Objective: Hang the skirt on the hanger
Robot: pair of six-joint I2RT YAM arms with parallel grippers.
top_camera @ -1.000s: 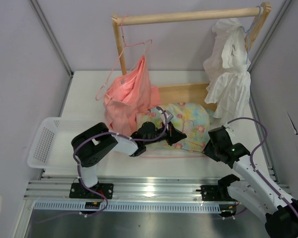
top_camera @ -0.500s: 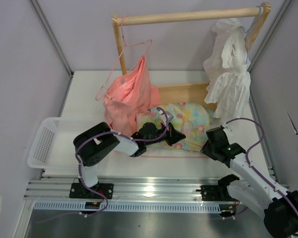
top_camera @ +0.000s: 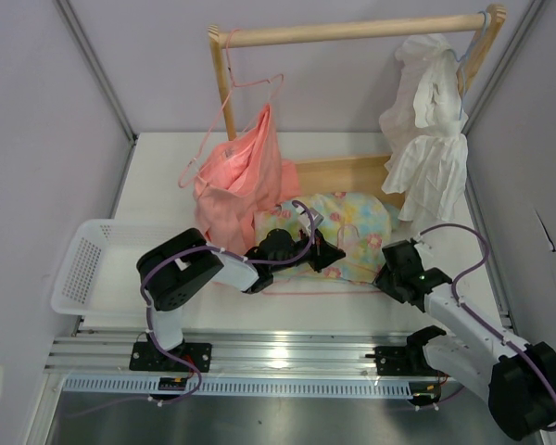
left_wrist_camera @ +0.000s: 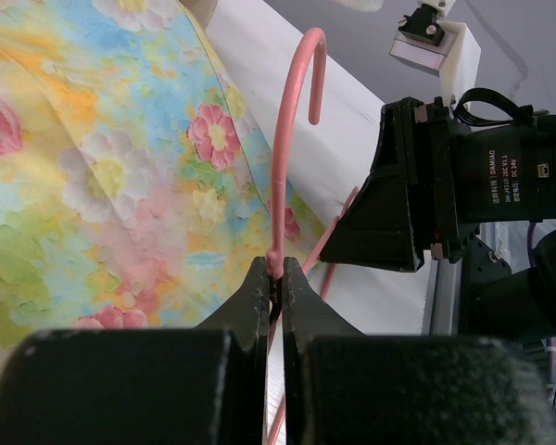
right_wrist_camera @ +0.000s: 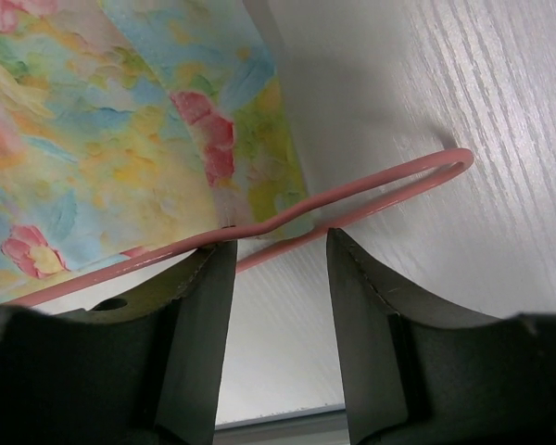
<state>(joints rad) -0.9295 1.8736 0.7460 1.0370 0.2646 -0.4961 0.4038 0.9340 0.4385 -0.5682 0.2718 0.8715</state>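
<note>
left gripper (left_wrist_camera: 273,271) pinched tight on the hanger (left_wrist_camera: 280,158) neck, hook pointing away over the skirt (left_wrist_camera: 102,158), which lies flat on the tabletop (right_wrist_camera: 445,83). right gripper (right_wrist_camera: 278,248) jaws apart, straddling the hanger's right shoulder tip at the skirt's edge, not clamped. Hanger's long axis runs left-right along the skirt's near edge; right arm is nearer that tip. Readable: "DAMIAO" on the right arm's motor (left_wrist_camera: 514,181).

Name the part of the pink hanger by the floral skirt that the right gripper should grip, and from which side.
The bare arm tip of the hanger, sticking out past the skirt. Come from the right with the open right gripper astride it: both wires run close together there, and the left gripper pinches the hook's neck.
</note>
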